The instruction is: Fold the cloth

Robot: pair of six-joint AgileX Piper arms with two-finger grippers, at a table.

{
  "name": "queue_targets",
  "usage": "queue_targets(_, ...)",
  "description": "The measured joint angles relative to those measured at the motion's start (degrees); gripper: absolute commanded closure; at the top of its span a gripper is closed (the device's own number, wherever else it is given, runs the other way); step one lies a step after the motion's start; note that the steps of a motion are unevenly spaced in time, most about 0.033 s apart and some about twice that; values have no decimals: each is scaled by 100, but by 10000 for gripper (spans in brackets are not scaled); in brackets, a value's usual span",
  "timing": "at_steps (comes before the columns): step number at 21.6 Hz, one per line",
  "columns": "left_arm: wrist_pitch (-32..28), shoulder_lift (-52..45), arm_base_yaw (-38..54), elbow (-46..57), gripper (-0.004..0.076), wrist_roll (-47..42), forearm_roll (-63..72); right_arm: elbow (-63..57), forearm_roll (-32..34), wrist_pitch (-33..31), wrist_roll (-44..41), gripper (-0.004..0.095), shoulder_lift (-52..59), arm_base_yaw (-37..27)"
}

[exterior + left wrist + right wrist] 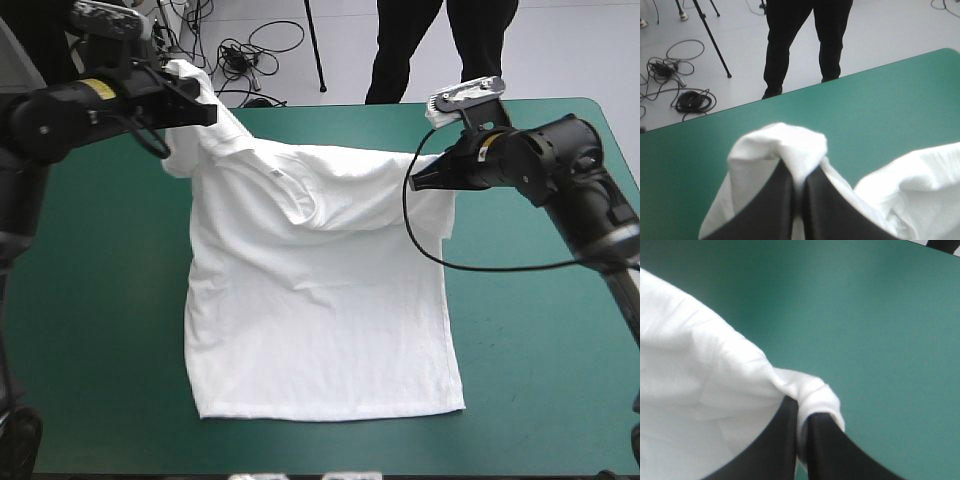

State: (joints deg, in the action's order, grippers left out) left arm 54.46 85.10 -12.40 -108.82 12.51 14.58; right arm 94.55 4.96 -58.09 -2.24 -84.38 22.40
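Two grippers, high view: the left gripper (205,112) and the right gripper (418,182) each hold an upper corner of the T-shirt (320,310) raised above the desk (100,300).
T-shirt, high view: lower half and hem lie flat on the teal-green cover, mid-desk; the upper part is lifted and sags between the two holds.
Left wrist view: black fingers (770,210) clenched on a white fold that bulges over their tips.
Right wrist view: black fingers (830,450) pinched on a bunched corner of fabric; the rest spreads to one side over the cover.
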Motion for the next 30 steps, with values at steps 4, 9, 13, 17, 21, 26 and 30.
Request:
queue_targets(4, -675, 1240, 0, -38, 733, 0, -32, 578, 36, 274, -21, 925, -1086, -491)
queue_targets(9, -913, 2381, 0, -263, 733, 27, 169, 1259, -134, 342, 4, 925, -2000, -1144)
queue_targets(13, -861, 2597, 0, -263, 708, 46, 253, 1279, -374, 347, 173, 829, -2311, -1249)
queue_targets(17, -514, 2592, 0, -279, 452, 335, 246, 1279, -440, 399, 388, 366, -2457, -1267)
queue_targets(21, -388, 2533, 0, -279, 173, 660, 231, 1330, -415, 487, 428, 119, -2425, -1367)
queue_targets(26, -95, 1877, 0, -279, 174, 544, -316, 1335, -496, 386, 439, 168, -1926, -1787)
queue_targets(30, 775, 661, -6, 23, 178, -50, -811, 1228, -685, -280, 504, 168, -878, -1909)
